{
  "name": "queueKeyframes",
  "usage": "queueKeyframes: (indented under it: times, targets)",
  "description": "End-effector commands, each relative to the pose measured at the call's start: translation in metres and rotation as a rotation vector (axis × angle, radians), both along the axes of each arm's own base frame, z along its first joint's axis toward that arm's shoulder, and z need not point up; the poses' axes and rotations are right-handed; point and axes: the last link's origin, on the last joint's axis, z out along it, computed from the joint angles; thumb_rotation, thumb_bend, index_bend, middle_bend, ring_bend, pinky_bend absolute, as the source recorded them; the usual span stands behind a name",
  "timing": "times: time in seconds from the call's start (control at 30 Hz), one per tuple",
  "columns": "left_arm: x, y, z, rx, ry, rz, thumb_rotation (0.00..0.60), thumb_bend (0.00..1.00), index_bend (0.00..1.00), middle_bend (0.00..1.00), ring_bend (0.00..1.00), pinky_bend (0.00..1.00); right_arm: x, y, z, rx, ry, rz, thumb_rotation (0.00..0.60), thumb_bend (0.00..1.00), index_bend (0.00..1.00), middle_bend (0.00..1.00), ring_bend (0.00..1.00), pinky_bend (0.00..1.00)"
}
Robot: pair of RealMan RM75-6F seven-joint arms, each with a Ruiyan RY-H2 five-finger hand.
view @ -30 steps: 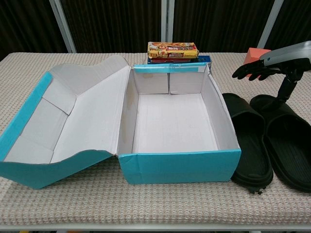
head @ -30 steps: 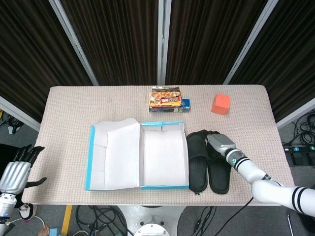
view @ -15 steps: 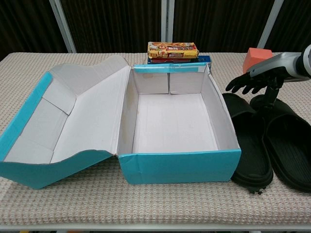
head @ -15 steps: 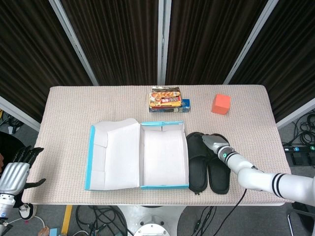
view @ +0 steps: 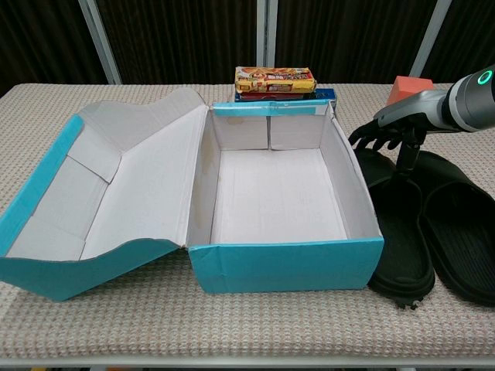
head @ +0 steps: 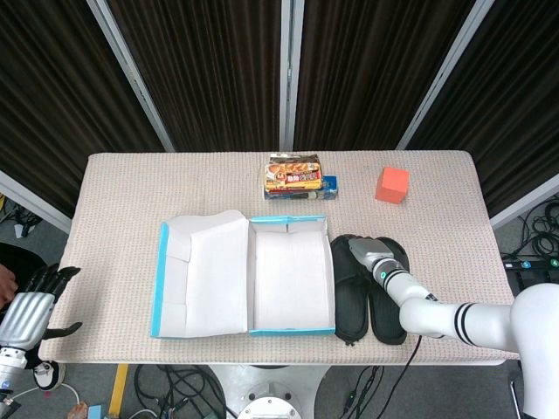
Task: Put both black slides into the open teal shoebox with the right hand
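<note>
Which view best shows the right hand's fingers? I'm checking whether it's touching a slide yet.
The chest view: the right hand shows side-on, fingers spread above the left slide. The head view shows only its back, hiding the fingers.

Two black slides (view: 398, 224) (view: 458, 224), one teal shoebox (view: 286, 263), two snack packs (head: 293, 175) (head: 327, 185), one orange block (head: 392, 184).

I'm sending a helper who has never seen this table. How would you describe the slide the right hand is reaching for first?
Find the open teal shoebox at the table's front middle. Two black slides lie side by side just to its right. The one meant is the left slide, right beside the box wall, with the right hand hovering over its far end; the right slide lies farther from the box.
</note>
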Motion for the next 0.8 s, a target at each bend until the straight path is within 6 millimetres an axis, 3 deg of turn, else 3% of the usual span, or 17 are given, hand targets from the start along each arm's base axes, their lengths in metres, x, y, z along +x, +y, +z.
queueKeyframes:
  times: [0.03, 0.4, 0.8]
  targets:
    - [-0.0008, -0.0002, 0.0006, 0.001, -0.003, 0.003, 0.600, 0.13, 0.10, 0.11, 0.00, 0.06, 0.0010, -0.0002, -0.0024, 0.000, 0.013, 0.002, 0.600, 0.13, 0.00, 0.05, 0.00, 0.00]
    - [-0.0005, -0.0015, -0.0022, -0.039, -0.021, -0.003, 0.600, 0.13, 0.10, 0.11, 0.00, 0.04, 0.0055, -0.0007, -0.0058, -0.017, 0.044, -0.012, 0.600, 0.13, 0.00, 0.09, 0.00, 0.00]
    - [-0.0004, -0.0028, -0.0020, -0.079, -0.063, -0.014, 0.600, 0.13, 0.10, 0.11, 0.00, 0.04, 0.0040, -0.0013, -0.0088, -0.051, 0.064, -0.012, 0.600, 0.14, 0.11, 0.21, 0.00, 0.00]
